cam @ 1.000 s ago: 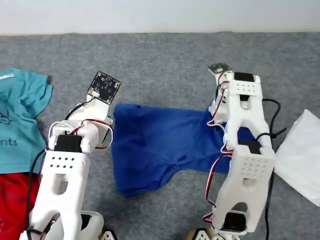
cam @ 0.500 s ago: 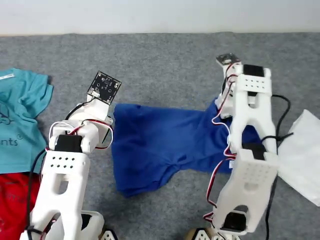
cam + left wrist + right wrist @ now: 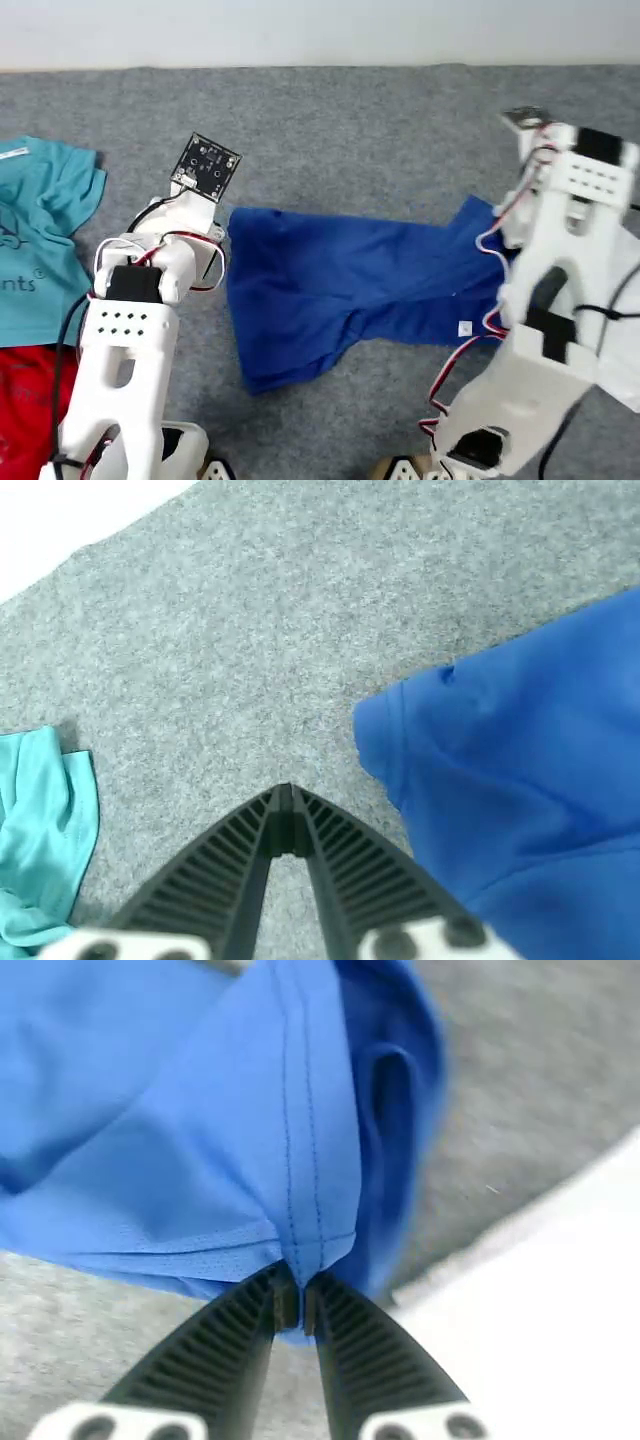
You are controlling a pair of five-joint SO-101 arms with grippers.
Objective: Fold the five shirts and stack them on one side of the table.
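Observation:
A blue shirt [image 3: 350,290] lies crumpled across the middle of the grey table, stretched out toward the right arm. My right gripper [image 3: 294,1310] is shut on a seamed edge of the blue shirt [image 3: 250,1130], pinching the fabric between its black fingers. My left gripper [image 3: 291,815] is shut with nothing in it, hovering over bare felt beside the blue shirt's [image 3: 520,780] left corner. A teal shirt [image 3: 40,240] lies at the table's left edge, and a red shirt [image 3: 25,400] lies below it. A white shirt [image 3: 625,290] sits at the right, partly hidden behind the right arm.
The grey felt table [image 3: 340,130] has open room along the back, up to the white wall. The teal shirt's sleeve [image 3: 40,820] lies close to my left gripper. White cloth [image 3: 540,1300] lies right beside the right gripper.
The right arm has swung to the right, dragging the blue shirt's held edge that way and stretching the cloth out. The left arm has barely shifted.

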